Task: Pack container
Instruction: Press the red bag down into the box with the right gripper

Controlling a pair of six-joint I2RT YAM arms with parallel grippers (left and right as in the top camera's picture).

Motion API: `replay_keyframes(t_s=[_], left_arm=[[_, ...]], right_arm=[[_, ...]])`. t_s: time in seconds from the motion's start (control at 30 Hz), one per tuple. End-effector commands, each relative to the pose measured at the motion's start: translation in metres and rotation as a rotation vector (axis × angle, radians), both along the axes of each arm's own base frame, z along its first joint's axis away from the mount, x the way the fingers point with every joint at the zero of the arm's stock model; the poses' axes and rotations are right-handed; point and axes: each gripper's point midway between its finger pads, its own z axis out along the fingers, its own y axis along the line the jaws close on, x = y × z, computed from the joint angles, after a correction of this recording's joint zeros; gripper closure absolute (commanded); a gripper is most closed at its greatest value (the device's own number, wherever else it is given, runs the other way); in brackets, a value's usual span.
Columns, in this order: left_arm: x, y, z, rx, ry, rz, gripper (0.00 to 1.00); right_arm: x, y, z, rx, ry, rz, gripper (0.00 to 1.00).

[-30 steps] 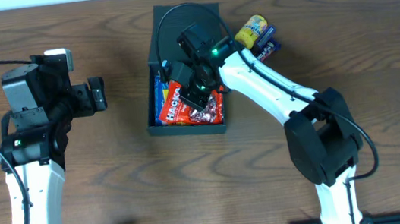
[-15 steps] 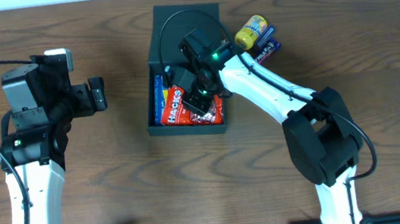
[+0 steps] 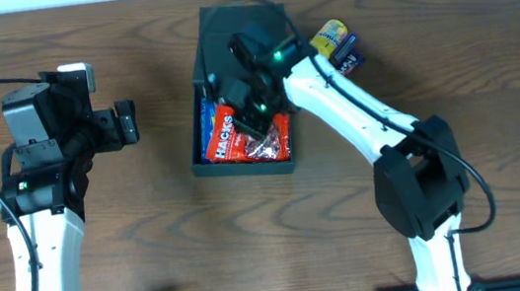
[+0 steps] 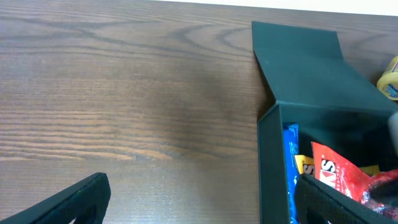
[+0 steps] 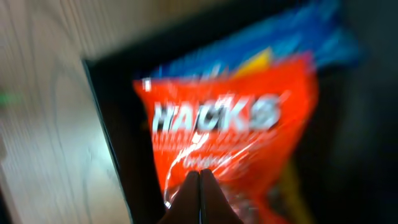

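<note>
The container (image 3: 243,165) is a dark box in the middle of the table, its flap lid (image 3: 225,25) folded open towards the back. Inside lie a red Hacks packet (image 3: 229,139) and a blue packet (image 3: 206,122). My right gripper (image 3: 254,116) hangs over the box, shut, with its tips (image 5: 199,177) against the red packet (image 5: 230,124); nothing shows between the fingers. My left gripper (image 3: 128,122) stands open well to the left of the box. In the left wrist view the left gripper (image 4: 202,208) spans bare wood and the box wall (image 4: 270,162).
A yellow can-shaped container and a dark blue packet (image 3: 348,55) lie on the table just right of the lid. The right arm reaches across from the front right. Bare wooden tabletop surrounds the box.
The right gripper has shifted slightly back and left over the box, staying shut. The red packet has settled a little lower in the box. The left arm has not moved.
</note>
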Motion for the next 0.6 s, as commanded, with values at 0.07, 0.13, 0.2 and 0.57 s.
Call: replay_keyframes(t_s=[0.07, 0.13, 0.2, 0.57], left_arm=[[0.003, -0.001, 0.017, 0.004, -0.042, -0.013, 0.05], [0.003, -0.001, 0.016, 0.004, -0.041, -0.013, 0.05], [0.003, -0.001, 0.017, 0.004, -0.042, -0.013, 0.05], [0.003, -0.001, 0.017, 0.004, -0.042, -0.013, 0.05]], right_arm=[[0.024, 0.013, 0.023, 0.05, -0.119, 0.004, 0.99], [0.027, 0.016, 0.014, 0.051, -0.126, 0.005, 0.99], [0.026, 0.016, 0.004, 0.042, -0.116, 0.007, 0.99], [0.013, 0.011, -0.078, -0.072, 0.06, -0.035, 0.99]])
